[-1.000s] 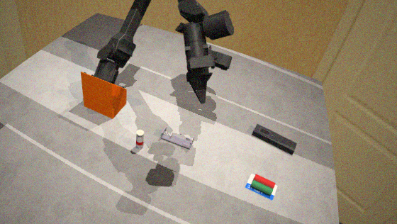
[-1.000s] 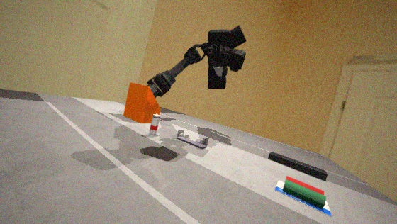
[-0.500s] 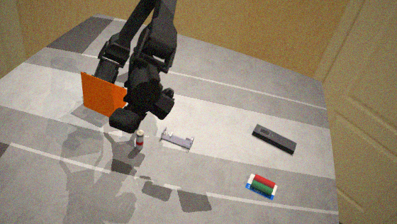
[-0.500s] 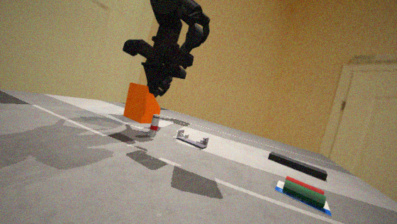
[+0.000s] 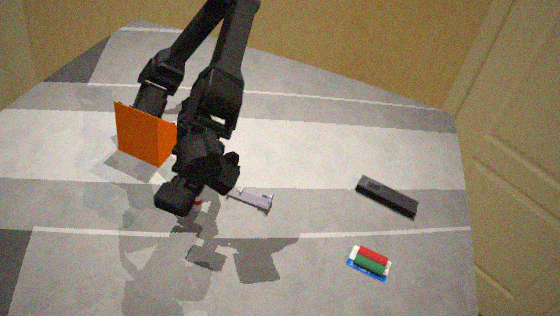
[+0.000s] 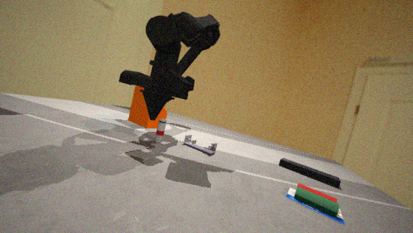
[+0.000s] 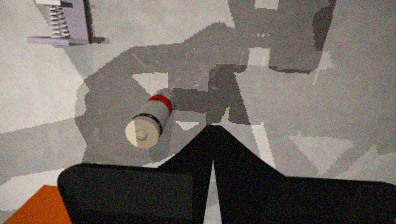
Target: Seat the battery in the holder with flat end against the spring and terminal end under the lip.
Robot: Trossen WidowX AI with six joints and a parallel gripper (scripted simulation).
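Observation:
The battery (image 5: 198,203) (image 6: 161,127) (image 7: 155,112) stands upright on the table, pale with a red band near its lower end. Its terminal nub faces up in the wrist view. The arm hides most of it in the top view. The lilac-grey holder (image 5: 251,199) (image 6: 199,148) (image 7: 77,20) lies on the table to the battery's right in the top and exterior views. Its spring shows at the end nearer the battery in the wrist view, where the far end is cut off. My gripper (image 6: 153,119) (image 7: 213,131) is shut and empty, pointing down above the table beside the battery.
An orange block (image 5: 137,132) (image 6: 137,110) (image 7: 45,207) stands behind the battery, close to the arm. A black oblong device (image 5: 387,196) (image 6: 310,172) lies far to the right. In front of it is a blue and white piece with red and green cylinders (image 5: 371,261) (image 6: 317,200).

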